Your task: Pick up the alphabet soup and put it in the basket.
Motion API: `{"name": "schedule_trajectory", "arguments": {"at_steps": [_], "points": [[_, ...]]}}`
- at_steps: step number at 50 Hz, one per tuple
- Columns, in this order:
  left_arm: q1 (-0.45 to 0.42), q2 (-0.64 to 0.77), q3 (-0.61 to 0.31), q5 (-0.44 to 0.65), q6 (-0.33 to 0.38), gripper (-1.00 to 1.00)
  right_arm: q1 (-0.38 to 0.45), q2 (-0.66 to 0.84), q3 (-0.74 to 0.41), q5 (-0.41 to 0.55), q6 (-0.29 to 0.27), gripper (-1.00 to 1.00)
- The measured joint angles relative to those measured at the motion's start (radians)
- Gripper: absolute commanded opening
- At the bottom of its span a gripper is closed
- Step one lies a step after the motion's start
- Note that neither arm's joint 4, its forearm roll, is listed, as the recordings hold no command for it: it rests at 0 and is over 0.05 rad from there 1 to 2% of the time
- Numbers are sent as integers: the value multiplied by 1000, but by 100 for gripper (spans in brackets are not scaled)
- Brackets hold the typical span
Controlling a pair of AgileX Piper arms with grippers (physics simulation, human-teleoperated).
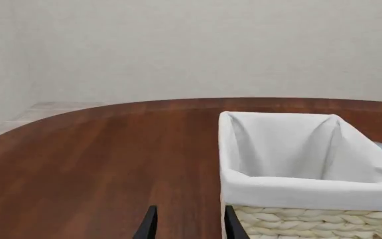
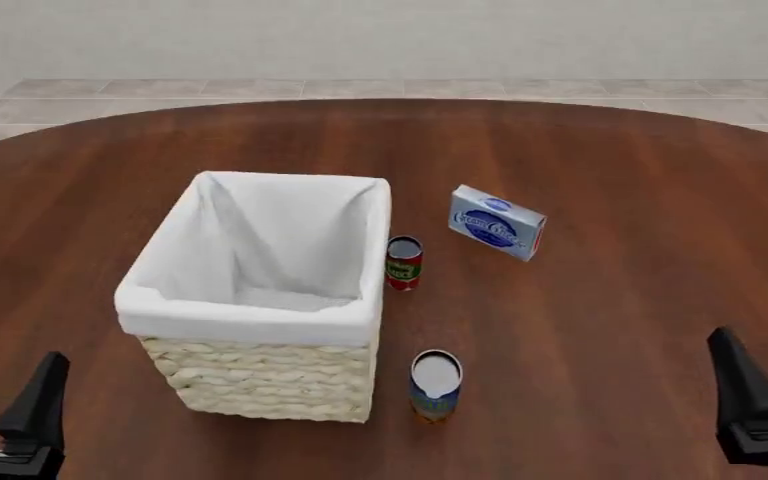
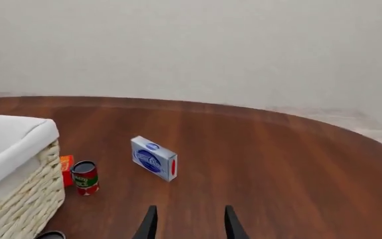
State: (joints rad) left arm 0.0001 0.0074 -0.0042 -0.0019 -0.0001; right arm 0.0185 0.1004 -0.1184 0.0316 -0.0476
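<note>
1. Right gripper (image 3: 185,224) first: fingers parted with a clear gap, nothing between them, parked low at about 4 o'clock in the front view, well apart from everything.
2. Left gripper (image 1: 185,224): same story, fingers spread, holding nothing, sitting at about 8 o'clock with the basket (image 2: 171,300) just ahead of it.
3. The soup (image 2: 435,385) stands upright near 6 o'clock in the front view, just off the basket's near right corner; I can't tell whether they touch.
4. From my right gripper the soup lies toward 9 o'clock, and only its top (image 3: 48,234) peeps into that wrist view. Long axis is vertical, so I judge a side-on or top-down grasp both workable.
5. The basket stands between the left gripper and the soup, so I reckon the right arm has the clearer run.
6. Farther out: the red can (image 2: 403,263) stands at the basket's far right side, and the blue box (image 2: 496,222) lies beyond it toward 1 o'clock.
7. Table (image 2: 624,330) is dark polished wood, rounded at the far edge; pale tiled floor and a plain light wall behind.
</note>
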Motion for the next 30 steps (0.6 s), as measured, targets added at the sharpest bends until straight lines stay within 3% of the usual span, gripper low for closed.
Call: {"name": "schedule_trajectory", "arguments": {"at_steps": [13, 30], "points": [[0, 0, 0, 0, 0, 100, 68, 86, -129, 45, -21, 100], [0, 0, 0, 0, 0, 100, 184, 327, -247, -14, -12, 100]]}}
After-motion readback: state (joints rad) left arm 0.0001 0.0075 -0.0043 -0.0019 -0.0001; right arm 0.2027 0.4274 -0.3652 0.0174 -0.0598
